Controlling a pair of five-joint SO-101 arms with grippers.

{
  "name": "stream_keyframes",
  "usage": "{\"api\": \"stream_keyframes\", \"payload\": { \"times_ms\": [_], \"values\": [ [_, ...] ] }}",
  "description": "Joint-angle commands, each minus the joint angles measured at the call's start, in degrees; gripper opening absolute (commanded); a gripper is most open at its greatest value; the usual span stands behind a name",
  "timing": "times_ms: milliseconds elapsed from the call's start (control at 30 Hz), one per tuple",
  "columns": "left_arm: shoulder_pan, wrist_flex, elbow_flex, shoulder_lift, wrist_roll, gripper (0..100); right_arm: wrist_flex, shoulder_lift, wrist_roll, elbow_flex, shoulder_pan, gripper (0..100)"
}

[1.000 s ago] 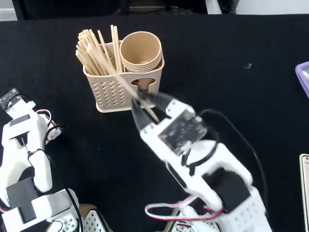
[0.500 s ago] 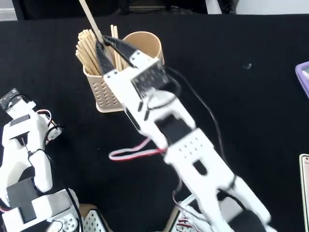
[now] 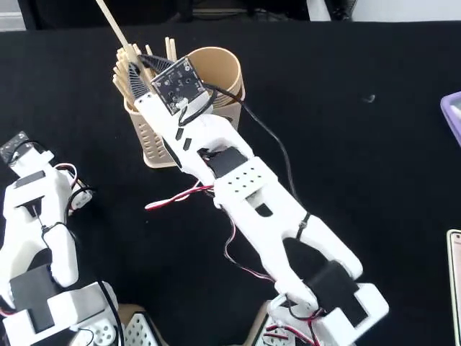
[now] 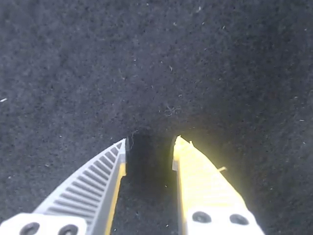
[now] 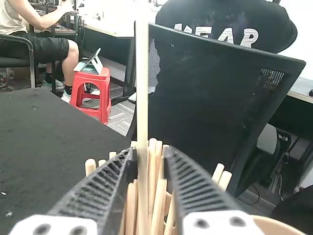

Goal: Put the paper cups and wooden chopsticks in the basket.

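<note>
A cream slotted basket [image 3: 162, 144] stands on the black table at the back left. Stacked paper cups [image 3: 216, 68] fill its right compartment and several wooden chopsticks [image 3: 124, 76] lean in its left one. My right gripper [image 3: 140, 65] hangs over the chopstick compartment, opening around one chopstick [image 3: 112, 25] that sticks up and away from it. In the right wrist view that chopstick [image 5: 142, 73] stands upright in the right gripper [image 5: 146, 156], with the bundle [image 5: 156, 196] just below. My left gripper [image 4: 150, 142] points down at bare table, open and holding nothing.
The left arm [image 3: 36, 216] rests folded at the table's front left. A purple object [image 3: 452, 115] and a white one [image 3: 455, 267] sit at the right edge. A black mesh chair [image 5: 220, 98] stands beyond the table's far edge.
My right arm swung from in front of the basket up and over its left compartment, carrying the chopstick, which went from slanted to nearly upright. The left arm stayed still.
</note>
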Motion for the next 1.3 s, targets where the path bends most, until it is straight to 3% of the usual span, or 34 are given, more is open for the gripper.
{"api": "stream_keyframes", "payload": {
  "times_ms": [0, 167, 400, 500, 600, 800, 1133, 1267],
  "values": [
    [0.5, -0.5, -0.4, -1.8, 0.4, 16, -1.1, -2.0, -0.3, -0.3, -0.4, 16.5],
    [0.6, -0.5, -0.4, -1.8, 0.4, 16, 2.2, -15.4, -0.3, 2.5, -0.4, 12.4],
    [0.6, 2.6, -0.4, -6.2, 0.3, 12, 35.7, -46.8, 0.3, 8.6, 0.7, 0.7],
    [0.7, 4.8, 1.9, -14.4, 0.3, 3, 45.2, -57.1, 0.1, 13.4, 7.4, 1.1],
    [3.0, 4.9, 6.3, -25.3, -0.9, 3, 50.6, -65.3, -0.3, 19.5, 14.8, 1.1],
    [11.6, 5.5, 17.0, -49.8, -14.8, 3, 57.8, -77.1, 0.1, 33.5, 23.2, 1.2],
    [12.3, 19.5, 31.2, -90.4, -17.5, 3, 75.8, -101.7, -0.3, 48.5, 24.6, 1.5],
    [12.3, 21.3, 33.6, -90.9, -24.9, 3, 78.7, -98.9, -0.3, 50.2, 25.0, 1.5]
  ]
}}
